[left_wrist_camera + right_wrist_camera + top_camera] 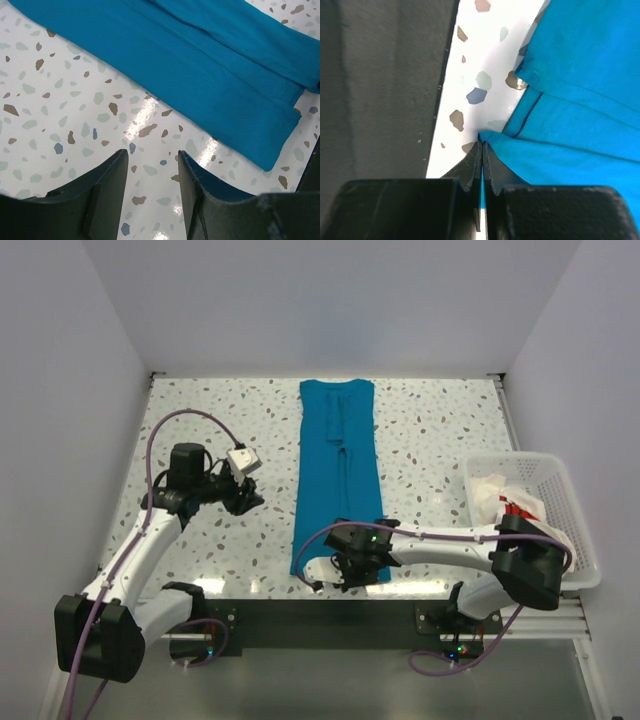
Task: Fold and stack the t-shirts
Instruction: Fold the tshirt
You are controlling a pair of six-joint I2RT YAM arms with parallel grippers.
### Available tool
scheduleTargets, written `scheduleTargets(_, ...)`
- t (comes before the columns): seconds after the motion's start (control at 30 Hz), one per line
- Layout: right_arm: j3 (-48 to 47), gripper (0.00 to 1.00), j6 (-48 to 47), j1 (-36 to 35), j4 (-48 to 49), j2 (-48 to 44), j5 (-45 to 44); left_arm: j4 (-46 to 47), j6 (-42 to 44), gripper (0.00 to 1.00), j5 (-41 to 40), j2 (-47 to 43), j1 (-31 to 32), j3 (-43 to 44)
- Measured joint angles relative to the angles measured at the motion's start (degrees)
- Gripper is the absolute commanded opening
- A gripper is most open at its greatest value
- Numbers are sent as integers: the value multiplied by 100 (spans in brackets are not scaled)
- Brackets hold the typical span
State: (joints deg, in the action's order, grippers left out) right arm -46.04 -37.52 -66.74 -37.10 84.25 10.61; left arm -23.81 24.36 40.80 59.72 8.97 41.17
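Note:
The teal-blue t-shirt [338, 460] lies folded into a long narrow strip down the middle of the table, collar at the far end. My right gripper [345, 575] is at the strip's near hem by the table's front edge, shut on a pinch of the teal cloth [560, 150]. My left gripper [248, 495] hovers over bare table left of the strip, open and empty; the shirt's edge [210, 65] shows above its fingers [112, 185]. A white shirt with red marks [505, 502] lies bunched in the basket at the right.
A white plastic mesh basket [570, 530] stands at the right edge of the speckled table [210, 430]. The black front rail [380, 90] runs just beside my right gripper. White walls enclose the table on three sides.

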Motion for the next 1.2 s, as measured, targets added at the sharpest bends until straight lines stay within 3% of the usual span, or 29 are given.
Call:
scheduleTargets(0.43,-776,0,221,4,-227,-273,450,9,-83,50,-42,0,0,74)
scheduleTargets(0.93,-474,0,243,4,352,730,557,-4,-83,51,-50,0,0,85)
scheduleTargets(0.97,-492,5,243,4,343,737,560,-11,-81,53,-48,0,0,85)
scheduleTargets(1.0,-520,17,245,7,319,754,560,-22,-72,54,-46,0,0,85)
scheduleTargets(1.1,-643,41,269,7,205,780,560,-87,22,57,-22,0,0,85)
scheduleTargets(1.2,-807,48,251,28,9,590,555,-107,85,58,15,0,0,85)
